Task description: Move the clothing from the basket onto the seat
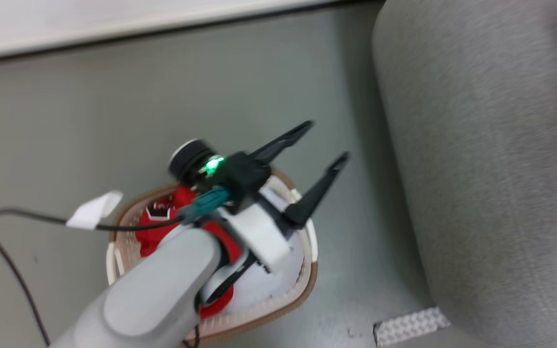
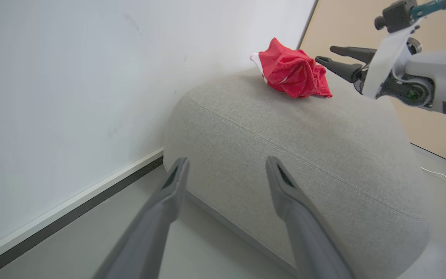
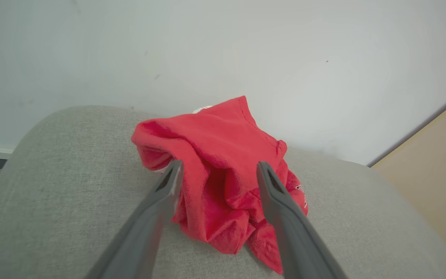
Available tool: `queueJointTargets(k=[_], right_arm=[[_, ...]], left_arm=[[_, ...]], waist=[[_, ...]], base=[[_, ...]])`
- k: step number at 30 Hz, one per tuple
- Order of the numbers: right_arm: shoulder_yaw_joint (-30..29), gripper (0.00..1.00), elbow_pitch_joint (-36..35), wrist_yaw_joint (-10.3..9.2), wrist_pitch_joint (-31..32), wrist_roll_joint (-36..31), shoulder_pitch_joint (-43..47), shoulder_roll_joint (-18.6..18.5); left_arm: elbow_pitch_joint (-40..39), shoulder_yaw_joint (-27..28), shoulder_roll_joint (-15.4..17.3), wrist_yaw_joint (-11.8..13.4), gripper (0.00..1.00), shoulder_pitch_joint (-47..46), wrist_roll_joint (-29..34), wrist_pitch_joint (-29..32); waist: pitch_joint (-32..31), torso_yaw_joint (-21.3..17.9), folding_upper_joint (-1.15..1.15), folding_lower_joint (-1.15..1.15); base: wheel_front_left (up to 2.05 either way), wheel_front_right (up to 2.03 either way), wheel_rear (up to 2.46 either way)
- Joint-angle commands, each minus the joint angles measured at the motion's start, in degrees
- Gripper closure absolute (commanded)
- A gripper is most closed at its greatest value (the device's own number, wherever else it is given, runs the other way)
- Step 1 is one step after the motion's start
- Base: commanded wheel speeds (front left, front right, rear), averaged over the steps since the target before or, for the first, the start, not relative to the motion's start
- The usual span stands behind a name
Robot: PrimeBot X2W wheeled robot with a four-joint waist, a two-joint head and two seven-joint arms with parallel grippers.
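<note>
Clothing (image 3: 223,131) in a crumpled red heap, framed by the two spread fingers of the right gripper (image 3: 219,166): jaws released, gripping nothing (fingertips just beside the fabric in the left wrist view, contact impossible to judge). Heap resting on top of the seat (image 3: 52,174), close to its edge along the wall (image 3: 223,46), a scrap of white trim showing at the upper side. Left gripper (image 1: 327,142) likewise open and empty, long dark fingers parted wide, wrist above the basket (image 1: 278,308), fingertips out past the brown rim and aimed at the seat's rounded side. Inside the basket, a second red garment (image 1: 150,239) with a patch of black-and-white lettering, lying toward the rim farthest from the seat and partly hidden under the pale forearm; beside it, on the seat-side half, a white cloth (image 1: 278,290). Basket standing on the grey floor (image 1: 211,96), near the seat's edge but apart from it. Black cable (image 1: 22,211) with a white tag (image 1: 95,210) trailing from the wrist across the rim away from the seat.
</note>
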Motion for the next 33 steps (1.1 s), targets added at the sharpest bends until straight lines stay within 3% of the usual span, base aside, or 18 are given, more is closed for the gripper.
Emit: queueJointTargets(k=[1, 7, 12, 17, 27, 33], right_arm=[[0.39, 0.00, -1.00, -0.14, -0.33, 0.82, 1.58, 0.32], [6.13, 0.00, -12.34, -0.14, -0.56, 3.03, 13.72, 2.62], [7.09, 0.00, -23.23, -0.13, -0.60, 5.15, 26.88, 5.66], [10.35, 0.00, -29.85, -0.14, -0.60, 6.33, 36.76, 9.10], [15.39, 0.00, -33.21, -0.13, -0.60, 9.68, 48.55, 13.71], [16.53, 0.00, -30.89, -0.13, -0.61, 12.10, 51.80, 14.74]], left_arm=[[0.30, 0.57, 0.69, 0.56, 0.00, 1.46, -0.64, -0.85], [3.70, 3.50, 2.31, 4.04, 0.00, 9.20, -3.92, -5.19], [7.18, 6.94, 2.52, 7.06, 0.00, 16.54, -6.90, -8.53], [10.10, 9.48, 2.92, 8.68, 0.00, 23.38, -8.32, -9.72], [8.87, 19.23, 0.00, 11.24, 0.00, 36.50, -2.15, -9.95], [6.30, 26.76, -3.43, 9.87, 0.00, 44.08, 3.00, -9.96]], waist=[[-4.20, -1.51, 0.00, -0.01], [-13.56, -1.06, 0.00, -0.01], [-21.18, 1.15, 0.00, -0.01], [-26.57, 3.19, 0.00, -0.01], [-33.79, 8.51, 0.00, -0.01], [-35.58, 11.02, 0.00, -0.01]], base=[[0.00, 0.00, 0.00], [0.00, 0.00, 0.00], [0.00, 0.00, 0.00], [0.00, 0.00, 0.00], [0.00, 0.00, 0.00], [0.00, 0.00, 0.00]])
